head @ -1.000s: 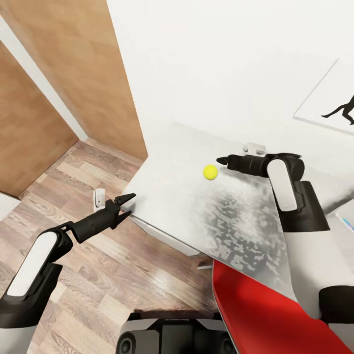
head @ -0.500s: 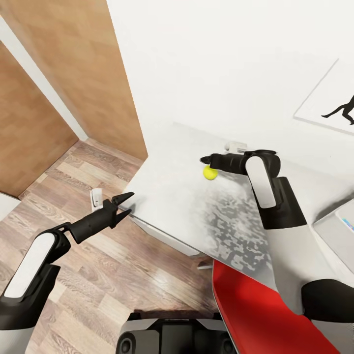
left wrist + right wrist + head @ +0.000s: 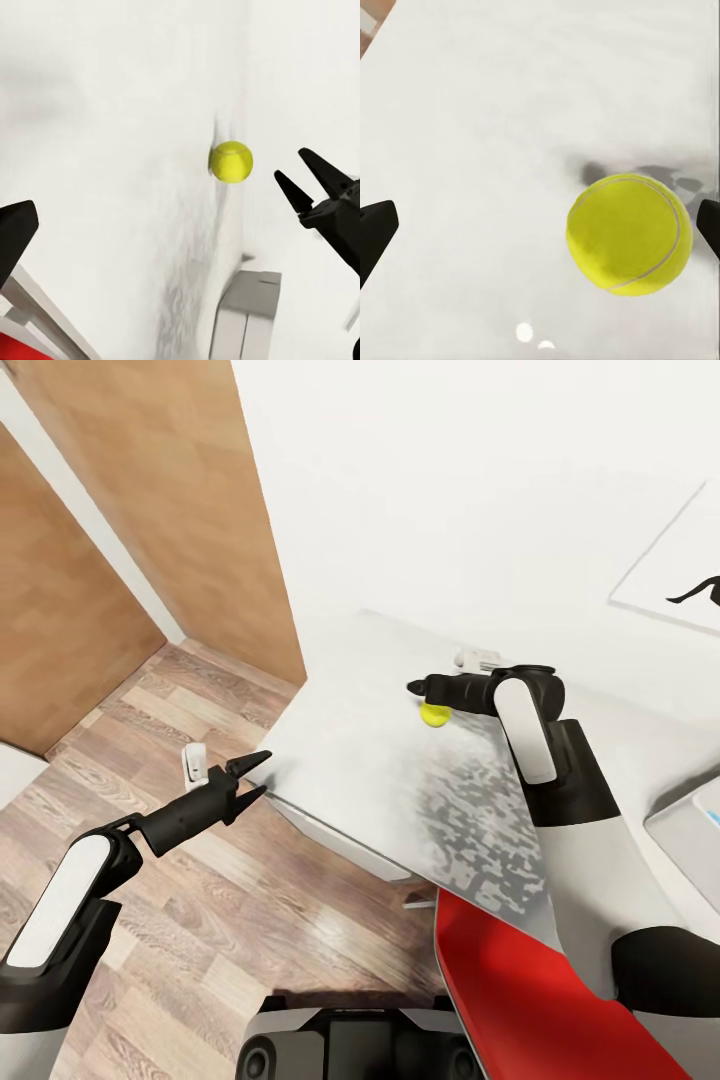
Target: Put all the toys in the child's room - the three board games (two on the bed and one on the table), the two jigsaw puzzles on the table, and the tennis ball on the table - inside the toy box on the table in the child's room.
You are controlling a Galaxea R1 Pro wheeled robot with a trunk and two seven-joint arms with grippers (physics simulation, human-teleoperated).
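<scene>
tennis ball (image 3: 435, 714): yellow, on the tabletop (image 3: 380, 760), toward the far edge by the wall (image 3: 450, 490), partly hidden under the right gripper in the head view; also in the left wrist view (image 3: 230, 161) and large in the right wrist view (image 3: 629, 234)
right gripper (image 3: 416, 687): over the tabletop, tips just above and past the ball in the head view; in the left wrist view (image 3: 307, 180) its two dark tips show beside the ball, jaws apart, not clamped on it; in the right wrist view the ball sits between the two finger tips, closer to one, contact not clear
left gripper (image 3: 254, 776): off the near-left edge of the tabletop, above the wood floor (image 3: 150, 760), jaws apart, holding nothing
tabletop: pale grey, mottled reflection toward its near edge, near-left corner pointing at the left gripper
red chair (image 3: 540, 1000): just below the near edge of the tabletop, partly under the right arm
wall picture (image 3: 680, 570): white sheet with a black figure, far right on the wall
flat light object (image 3: 690, 835): at the right edge of the tabletop, cut off by the frame, cannot tell what it is
wooden door panels (image 3: 150, 510): left of the wall, brown
</scene>
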